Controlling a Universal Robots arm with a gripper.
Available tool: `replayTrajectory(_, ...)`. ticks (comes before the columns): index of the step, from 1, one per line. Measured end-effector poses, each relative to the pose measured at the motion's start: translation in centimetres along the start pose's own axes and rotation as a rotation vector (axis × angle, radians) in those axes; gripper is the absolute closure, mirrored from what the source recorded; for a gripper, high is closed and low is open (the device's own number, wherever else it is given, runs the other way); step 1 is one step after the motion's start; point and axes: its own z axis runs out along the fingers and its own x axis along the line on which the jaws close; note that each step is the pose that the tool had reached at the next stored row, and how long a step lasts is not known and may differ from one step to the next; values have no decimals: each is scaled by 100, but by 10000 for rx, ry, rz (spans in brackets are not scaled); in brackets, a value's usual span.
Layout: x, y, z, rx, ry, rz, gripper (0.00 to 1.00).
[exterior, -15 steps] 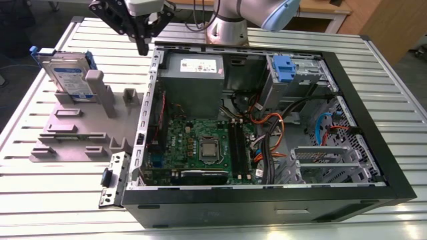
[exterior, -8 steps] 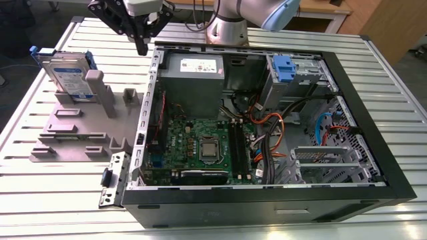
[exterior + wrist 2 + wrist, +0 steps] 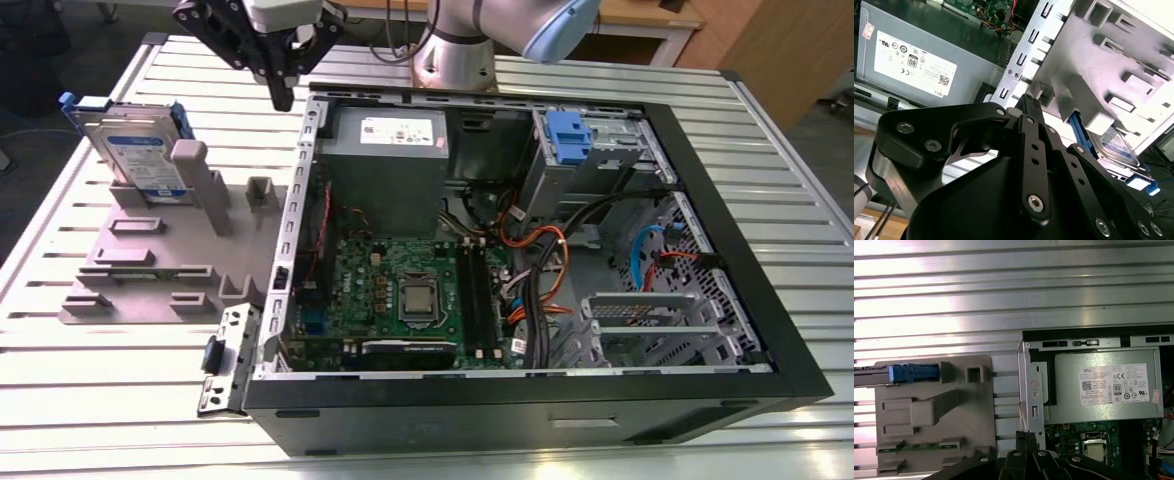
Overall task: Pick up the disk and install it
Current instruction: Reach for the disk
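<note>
The disk [image 3: 138, 152] stands on edge in a slot at the back of a grey fixture plate [image 3: 147, 262], at the exterior view's left. It has a silver body, a white-and-blue label and a blue bracket. In the first wrist view the disk [image 3: 906, 373] appears edge-on; in the second wrist view its label [image 3: 1115, 143] peeks out behind a grey post. My gripper [image 3: 283, 98] hangs above the table, between the fixture and the computer case's wall, to the exterior view's right of the disk and apart from it. The black fingers [image 3: 1026, 436] are shut together and hold nothing.
An open computer case [image 3: 747, 300] lies on the slatted metal table [image 3: 80, 420]. Inside are a grey power supply [image 3: 387, 140] with a white sticker, a motherboard [image 3: 400, 290], a drive bay with a blue tab [image 3: 567, 135] and a metal cage [image 3: 641, 320]. The arm's base [image 3: 454, 55] stands behind the case.
</note>
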Motion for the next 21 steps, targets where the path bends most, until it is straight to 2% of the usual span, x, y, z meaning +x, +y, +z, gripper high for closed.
replayTrajectory(21, 54, -4, 2, 0, 1, 1, 89)
